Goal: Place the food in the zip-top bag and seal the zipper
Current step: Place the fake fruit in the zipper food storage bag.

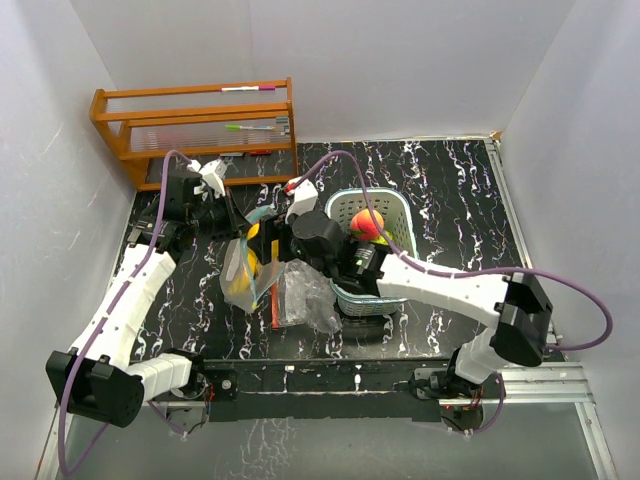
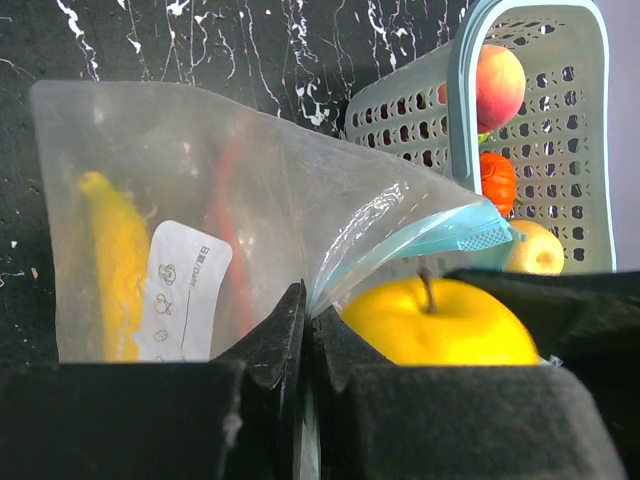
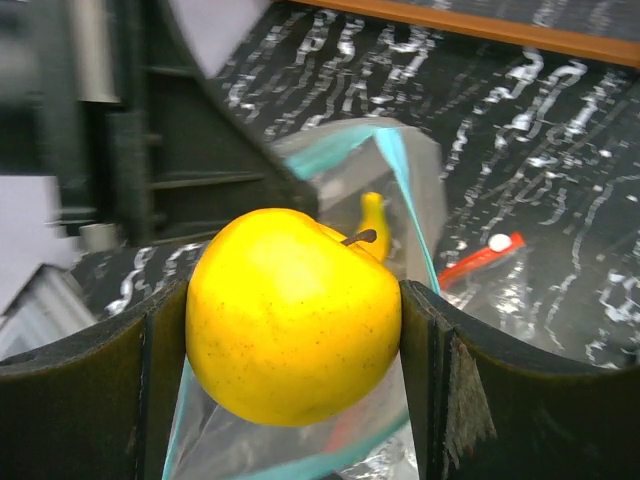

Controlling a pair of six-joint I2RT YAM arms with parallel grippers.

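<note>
The clear zip-top bag [image 2: 200,190], with its teal zipper, stands with its mouth held up. My left gripper [image 2: 308,300] is shut on the bag's rim. A yellow banana [image 2: 115,260] lies inside the bag. My right gripper [image 3: 295,330] is shut on a round yellow fruit [image 3: 295,315] with a brown stem, right at the bag's mouth [image 3: 400,170]. The banana tip [image 3: 375,222] shows just behind that fruit. From above, both grippers meet over the bag [image 1: 243,272]. More food sits in the basket: a peach-coloured fruit [image 2: 498,85], an orange-red fruit [image 2: 497,180] and a yellow fruit [image 2: 535,252].
The pale teal slotted basket [image 1: 400,215] stands right of the bag, under the right arm. A second clear bag with a red zipper [image 1: 305,298] lies flat in front. A wooden rack [image 1: 195,125] stands at the back left. White walls close in the table.
</note>
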